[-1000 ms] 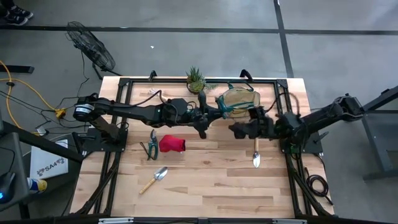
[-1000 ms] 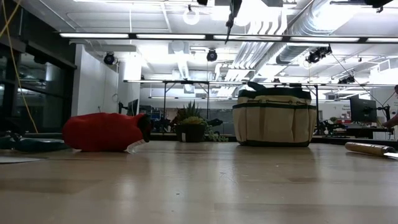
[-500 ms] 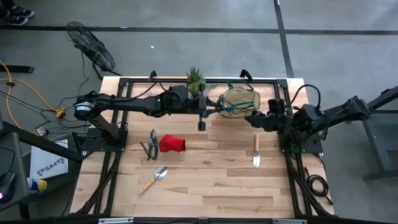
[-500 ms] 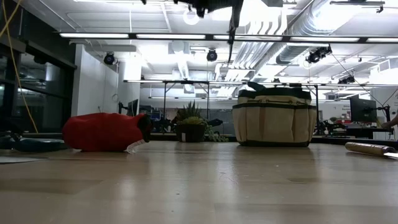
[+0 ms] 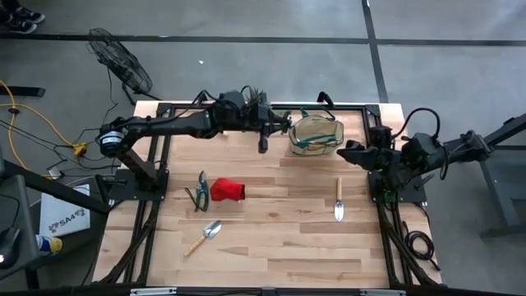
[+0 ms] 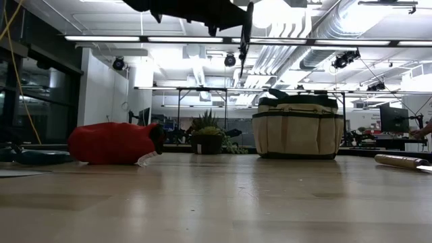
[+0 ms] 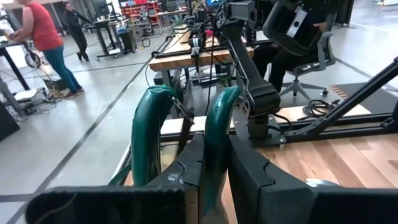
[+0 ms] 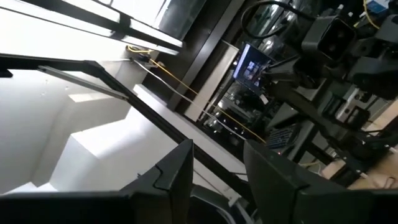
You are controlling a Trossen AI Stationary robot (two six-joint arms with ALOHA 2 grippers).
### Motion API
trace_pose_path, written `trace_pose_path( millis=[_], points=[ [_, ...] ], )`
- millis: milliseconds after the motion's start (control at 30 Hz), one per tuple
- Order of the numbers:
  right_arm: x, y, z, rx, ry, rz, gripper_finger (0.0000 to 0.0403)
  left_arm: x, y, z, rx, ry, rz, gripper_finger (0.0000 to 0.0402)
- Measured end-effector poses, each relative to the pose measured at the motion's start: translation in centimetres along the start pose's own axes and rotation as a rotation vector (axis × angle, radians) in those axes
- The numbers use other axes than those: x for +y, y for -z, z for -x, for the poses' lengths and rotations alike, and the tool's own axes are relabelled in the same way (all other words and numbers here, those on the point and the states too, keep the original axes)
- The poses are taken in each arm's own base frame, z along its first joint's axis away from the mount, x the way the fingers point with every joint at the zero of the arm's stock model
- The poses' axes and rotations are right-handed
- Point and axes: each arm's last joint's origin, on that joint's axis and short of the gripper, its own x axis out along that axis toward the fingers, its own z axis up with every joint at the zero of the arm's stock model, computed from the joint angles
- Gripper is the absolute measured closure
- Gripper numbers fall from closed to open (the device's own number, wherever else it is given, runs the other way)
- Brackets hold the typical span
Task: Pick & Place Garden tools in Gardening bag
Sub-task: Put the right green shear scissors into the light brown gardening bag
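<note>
Teal-handled pruning shears (image 7: 186, 134) were clamped between the nearly shut fingers of the left gripper (image 5: 265, 131), which hung high over the table's far edge just beside the gardening bag (image 5: 316, 135); carried that high, the tool could presumably pass over the bag's rim and drop in from above. From the low view the shears (image 6: 244, 30) dangled blade-down, left of the bag (image 6: 298, 128) and well above its green loop handles. The right gripper (image 5: 352, 154) waited just beside the bag's other side, jaws parted with nothing between them. On the table (image 5: 288, 238) lay a second pair of shears (image 5: 199, 191), a red glove (image 5: 228, 190) and two trowels (image 5: 203, 237) (image 5: 338, 200). A potted plant (image 6: 208, 134) stood just behind the left arm, near its path, and the bag's loop handles might catch the tool.
</note>
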Motion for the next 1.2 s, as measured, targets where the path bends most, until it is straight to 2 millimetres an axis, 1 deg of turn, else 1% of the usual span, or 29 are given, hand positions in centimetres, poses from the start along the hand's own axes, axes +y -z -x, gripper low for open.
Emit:
trace_pose_path(
  millis=[133,267,333,400,500,600,733,800,967,1067,1133,1200],
  points=[
    [0.1,-0.3,0.7,0.011,0.014,0.031,0.0268,0.6,0.2,0.0,0.003,-0.005,0.008,0.0364],
    [0.2,-0.6,1.3,0.005,0.018,0.078,0.0268,0.6,0.7,-0.2,0.017,0.007,0.017,0.0364],
    [0.2,-0.7,1.5,-0.011,0.034,0.087,0.0268,0.5,1.2,-0.8,0.013,0.015,0.023,0.0364],
    [0.1,-0.8,1.6,-0.032,0.062,0.109,0.0268,0.4,2.1,-1.3,0.046,0.043,0.065,0.0364],
    [0.1,-0.9,1.7,-0.07,0.093,0.152,0.0268,0.4,3.2,-2.3,0.044,0.067,0.069,0.0364],
    [0.0,-1.1,1.7,-0.112,0.131,0.179,0.0268,0.5,3.4,-2.9,-0.017,0.078,0.057,0.0364],
    [-0.2,-1.1,1.7,-0.142,0.176,0.207,0.0268,1.5,2.9,-2.7,-0.075,0.074,0.047,0.0364],
    [-0.2,-1.2,1.7,-0.164,0.198,0.217,0.0268,2.2,3.0,-2.5,-0.078,0.091,0.043,0.0364],
    [-0.3,-1.2,1.7,-0.185,0.231,0.221,0.0268,4.8,3.4,-1.5,-0.099,0.129,0.083,0.0364],
    [-0.4,-1.2,1.7,-0.19,0.243,0.223,0.0268,6.0,3.8,-1.0,-0.088,0.152,0.108,0.0364],
    [-0.5,-1.2,1.8,-0.199,0.259,0.226,0.0268,6.4,4.0,-0.8,-0.078,0.163,0.114,0.0364],
    [-0.6,-1.2,1.8,-0.211,0.277,0.228,0.0268,6.4,4.4,-0.7,-0.065,0.167,0.122,0.0364]
  ],
)
